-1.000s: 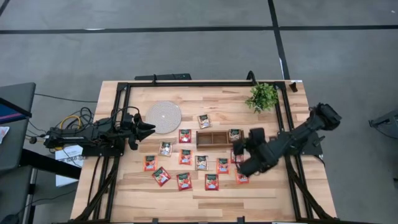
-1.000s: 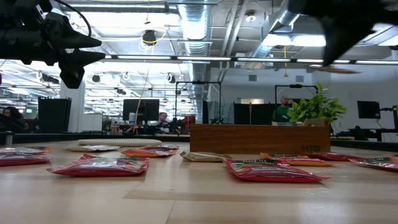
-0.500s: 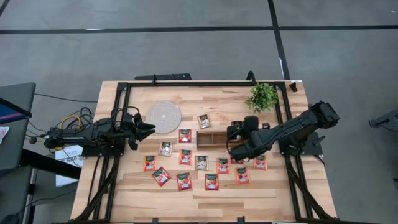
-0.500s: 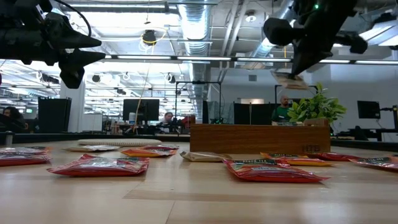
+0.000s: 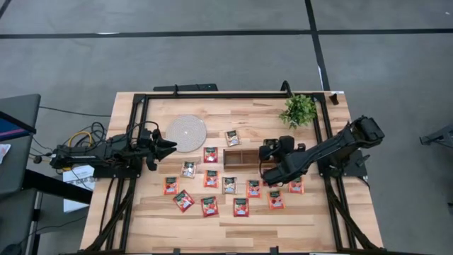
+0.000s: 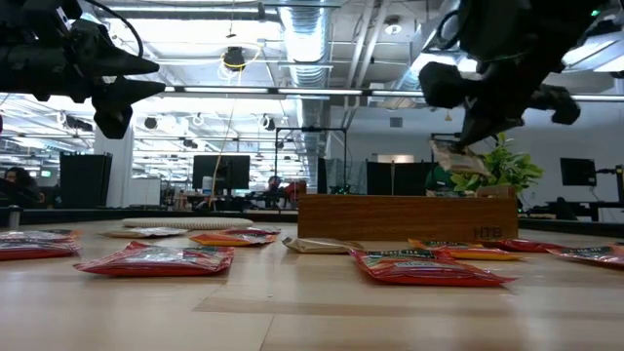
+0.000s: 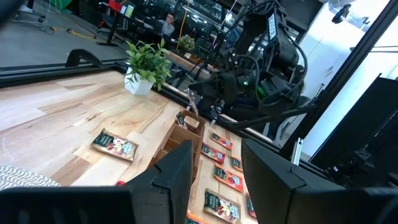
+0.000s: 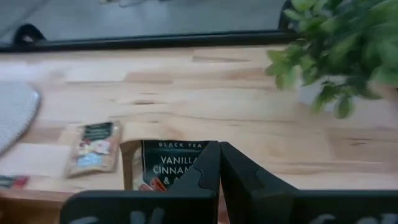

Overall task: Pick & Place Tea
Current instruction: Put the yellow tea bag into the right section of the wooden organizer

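Note:
My right gripper [image 5: 265, 168] is shut on a tea sachet [image 8: 163, 163] with dark print, above the right end of the brown wooden tray [image 5: 243, 156]. In the low view the sachet [image 6: 451, 156] hangs just above the tray's rim [image 6: 408, 198]. Several red sachets [image 5: 211, 178] and a few pale ones [image 5: 232, 137] lie flat on the table around the tray. My left gripper [image 5: 170, 145] is open and empty, raised near the round white disc [image 5: 186, 132]. My right gripper pinches the sachet between its two shut fingers at one side edge [image 8: 202, 155]; the fingers [image 8: 205, 171] hide the exact spot. The sachet is lifted clear and hangs tilted below the fingertips [image 6: 458, 148], over the tray's right end.
A small potted plant [image 5: 299, 110] stands at the far right, close behind the tray. A black frame rail [image 5: 212, 95] runs around the table's edges. Bare wood lies along the near edge [image 5: 233, 230]. People and desks show in the room beyond.
My right gripper, shut on the sachet, has gone from above the near-right sachets toward the table's far edge to the tray's right end, then come down. The sachet hangs lower now, close above the tray's rim.

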You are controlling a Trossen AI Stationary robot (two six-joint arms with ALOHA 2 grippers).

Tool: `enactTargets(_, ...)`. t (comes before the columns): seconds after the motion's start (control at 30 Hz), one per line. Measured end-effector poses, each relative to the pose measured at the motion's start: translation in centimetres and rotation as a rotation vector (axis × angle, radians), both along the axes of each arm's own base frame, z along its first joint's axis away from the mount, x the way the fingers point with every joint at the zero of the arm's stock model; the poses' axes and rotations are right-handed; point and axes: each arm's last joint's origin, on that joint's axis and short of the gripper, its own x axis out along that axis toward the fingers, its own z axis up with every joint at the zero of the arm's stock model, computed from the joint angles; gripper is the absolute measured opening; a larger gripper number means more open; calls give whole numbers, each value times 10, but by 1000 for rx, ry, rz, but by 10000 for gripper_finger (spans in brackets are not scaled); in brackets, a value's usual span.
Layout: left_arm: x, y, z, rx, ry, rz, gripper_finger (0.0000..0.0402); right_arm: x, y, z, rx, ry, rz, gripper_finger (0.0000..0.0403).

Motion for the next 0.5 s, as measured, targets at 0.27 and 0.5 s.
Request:
enactTargets(0.27,0,0,2,0,-15,0,129,11,5,-29,3,29,-59,0)
enactTargets(0.5,0,0,2,0,-23,0,129,12,6,-30,-1,40,-71,0)
